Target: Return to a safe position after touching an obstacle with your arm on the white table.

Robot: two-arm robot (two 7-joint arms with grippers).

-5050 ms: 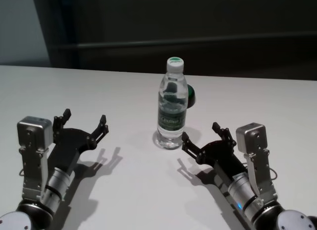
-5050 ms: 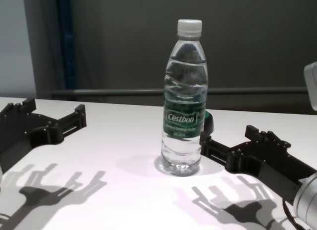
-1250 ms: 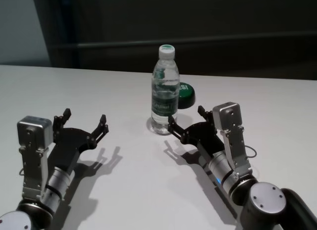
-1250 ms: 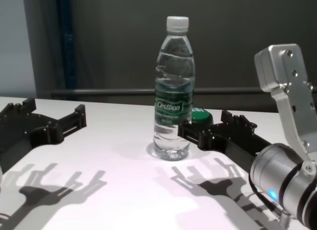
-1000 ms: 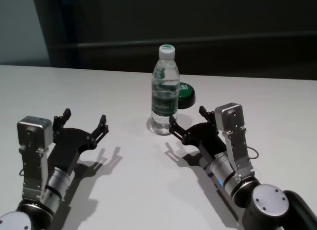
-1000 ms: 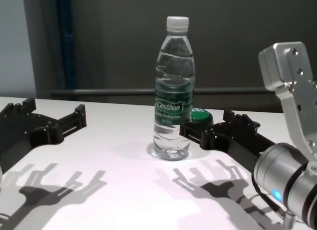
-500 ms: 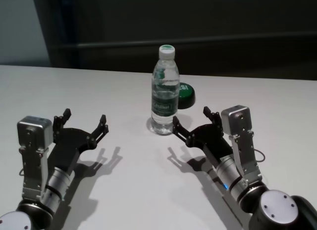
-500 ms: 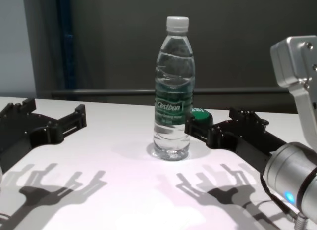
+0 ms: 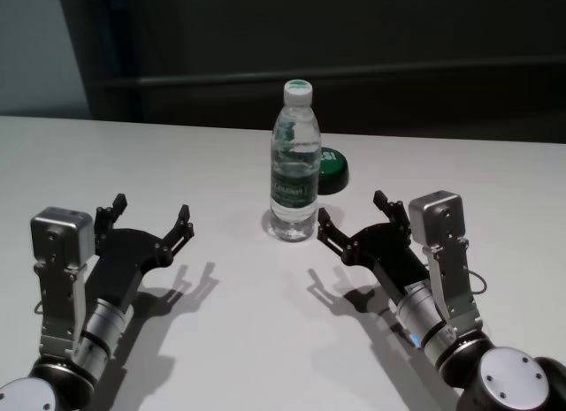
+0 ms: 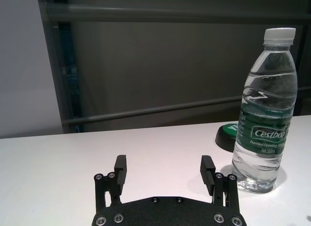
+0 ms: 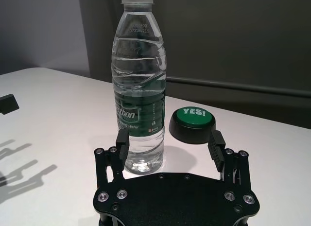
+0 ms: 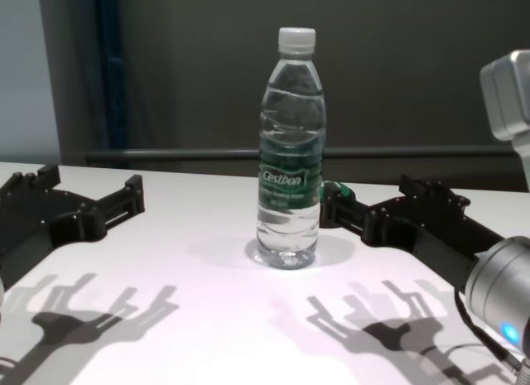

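Observation:
The obstacle, a tall clear water bottle [image 9: 294, 163] with a white cap and a dark green label, stands upright at the middle of the white table [image 9: 248, 331]. It also shows in the chest view [image 12: 290, 153], the left wrist view [image 10: 265, 114] and the right wrist view [image 11: 140, 90]. My right gripper [image 9: 350, 208] is open and empty, just right of and nearer than the bottle, with a small gap to it. It also shows in the chest view [image 12: 369, 196] and its own wrist view [image 11: 169, 137]. My left gripper [image 9: 151, 208] is open and empty, parked at the near left.
A low black puck with a green top [image 9: 332, 168] marked "YES!" [image 11: 194, 121] sits just behind and right of the bottle. A dark wall runs behind the table's far edge. Bare tabletop lies between and in front of the two arms.
Since five seconds ago the bottle has been shifted away and to the left. Over the last second my right gripper has drawn back and to the right, away from it. The left arm has not moved.

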